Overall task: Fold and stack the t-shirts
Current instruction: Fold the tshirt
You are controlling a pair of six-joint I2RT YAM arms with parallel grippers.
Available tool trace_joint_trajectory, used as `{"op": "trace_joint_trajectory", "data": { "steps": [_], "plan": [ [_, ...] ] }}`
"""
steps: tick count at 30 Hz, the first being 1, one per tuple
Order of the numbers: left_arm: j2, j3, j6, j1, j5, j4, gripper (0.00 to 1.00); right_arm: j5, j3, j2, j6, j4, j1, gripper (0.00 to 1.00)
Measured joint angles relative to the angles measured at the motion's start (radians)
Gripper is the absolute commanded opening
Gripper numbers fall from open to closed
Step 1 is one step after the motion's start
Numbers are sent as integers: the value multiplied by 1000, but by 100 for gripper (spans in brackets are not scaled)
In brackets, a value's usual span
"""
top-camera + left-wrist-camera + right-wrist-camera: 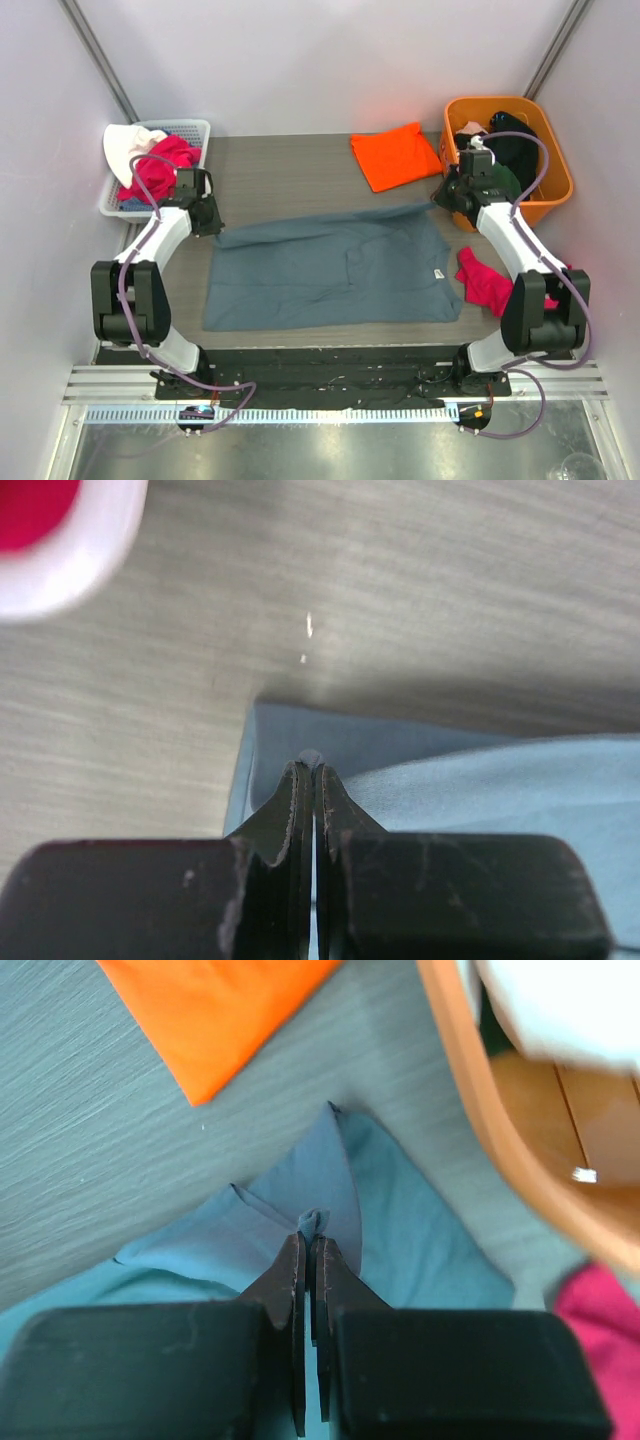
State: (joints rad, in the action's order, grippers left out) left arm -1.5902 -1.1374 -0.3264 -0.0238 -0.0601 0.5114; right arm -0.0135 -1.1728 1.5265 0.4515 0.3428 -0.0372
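The large slate blue-grey t-shirt (330,270) lies spread flat across the middle of the table. My left gripper (212,228) is shut on its far left corner; the pinched cloth shows between the fingertips in the left wrist view (311,759). My right gripper (440,198) is shut on its far right corner, where a small bunch of cloth (312,1220) sticks out of the jaws. The bright orange t-shirt (395,154) lies folded at the back right of the table, and its corner shows in the right wrist view (215,1015).
A white basket (196,128) with red and white clothes stands at the back left. An orange plastic tub (556,170) with dark clothes stands at the back right. A pink garment (485,282) lies at the right of the blue-grey shirt.
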Motion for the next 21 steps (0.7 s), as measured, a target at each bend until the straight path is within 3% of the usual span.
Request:
{"op": "trace_joint_trajectory", "data": {
  "steps": [11, 21],
  "plan": [
    [52, 65, -30, 0, -10, 15, 0, -46, 174, -267, 82, 124, 0, 1],
    [62, 80, -38, 0, -18, 21, 0, -62, 208, -449, 104, 274, 0, 1]
  ]
}}
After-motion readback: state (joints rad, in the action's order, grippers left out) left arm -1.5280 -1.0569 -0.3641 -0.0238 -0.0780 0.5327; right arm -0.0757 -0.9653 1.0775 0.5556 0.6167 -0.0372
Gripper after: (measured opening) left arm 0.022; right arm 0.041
